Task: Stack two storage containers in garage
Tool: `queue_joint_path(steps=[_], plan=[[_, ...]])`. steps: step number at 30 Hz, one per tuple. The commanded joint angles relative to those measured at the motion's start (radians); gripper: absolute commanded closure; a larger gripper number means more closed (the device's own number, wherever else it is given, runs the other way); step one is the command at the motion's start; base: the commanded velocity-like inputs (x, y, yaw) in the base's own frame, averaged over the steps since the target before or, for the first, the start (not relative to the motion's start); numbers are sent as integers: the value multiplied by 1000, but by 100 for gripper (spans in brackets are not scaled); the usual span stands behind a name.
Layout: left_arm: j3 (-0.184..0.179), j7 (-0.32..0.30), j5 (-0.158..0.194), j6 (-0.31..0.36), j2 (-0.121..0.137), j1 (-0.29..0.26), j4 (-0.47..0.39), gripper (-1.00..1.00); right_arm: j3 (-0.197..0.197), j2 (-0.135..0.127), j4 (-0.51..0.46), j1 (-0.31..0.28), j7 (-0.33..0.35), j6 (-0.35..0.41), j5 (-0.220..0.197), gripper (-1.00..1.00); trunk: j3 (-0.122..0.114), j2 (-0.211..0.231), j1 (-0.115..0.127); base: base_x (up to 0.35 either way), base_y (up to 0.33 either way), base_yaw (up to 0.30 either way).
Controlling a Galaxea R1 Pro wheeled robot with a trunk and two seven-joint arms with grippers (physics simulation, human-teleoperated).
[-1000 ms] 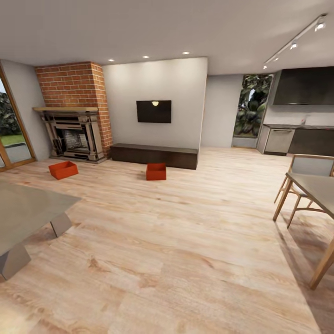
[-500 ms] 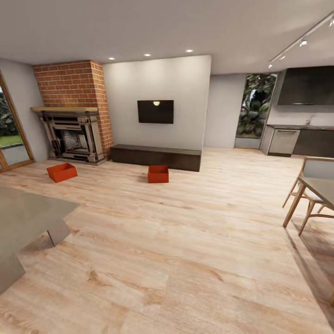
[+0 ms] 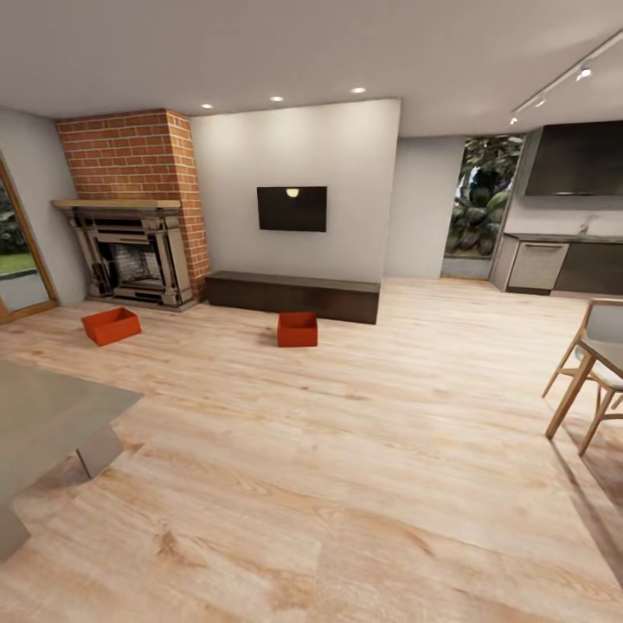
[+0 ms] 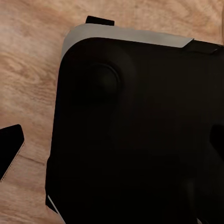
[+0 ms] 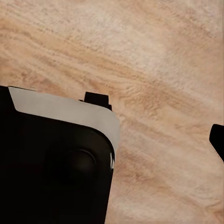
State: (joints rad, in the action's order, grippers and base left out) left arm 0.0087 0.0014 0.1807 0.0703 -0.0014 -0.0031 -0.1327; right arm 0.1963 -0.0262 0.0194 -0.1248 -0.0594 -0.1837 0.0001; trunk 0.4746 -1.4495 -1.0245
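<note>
Two storage containers (image 3: 297, 329) (image 3: 112, 325) sit on the living room planks, one before the dark TV bench (image 3: 292, 294), the other by the fireplace (image 3: 132, 260), so you've everything left, and I cannot tell either claw's state.

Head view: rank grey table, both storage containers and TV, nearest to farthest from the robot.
1. Grey table, near left, at the picture's edge.
2. Middle storage container, on the wood floor before the low cabinet, and left storage container, before the fireplace: too close to call.
3. TV, on the far wall.
</note>
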Motion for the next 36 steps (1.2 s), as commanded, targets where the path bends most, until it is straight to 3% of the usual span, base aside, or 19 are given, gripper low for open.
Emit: queue_joint_path(steps=[1, 15, 36], plan=[[1, 0, 8, 6, 0, 0, -2, -100, 7, 0, 2, -1, -4, -4, 0, -100, 1, 0, -1, 322, 72, 0], [1, 0, 8, 5, 0, 0, -2, -100, 14, 0, 2, -1, -3, -3, 8, -100, 1, 0, -1, 322, 72, 131], [-1, 0, 7, 5, -1, 0, -2, -100, 19, 0, 2, -1, -7, -5, 8, -100, 1, 0, -1, 322, 47, 6]])
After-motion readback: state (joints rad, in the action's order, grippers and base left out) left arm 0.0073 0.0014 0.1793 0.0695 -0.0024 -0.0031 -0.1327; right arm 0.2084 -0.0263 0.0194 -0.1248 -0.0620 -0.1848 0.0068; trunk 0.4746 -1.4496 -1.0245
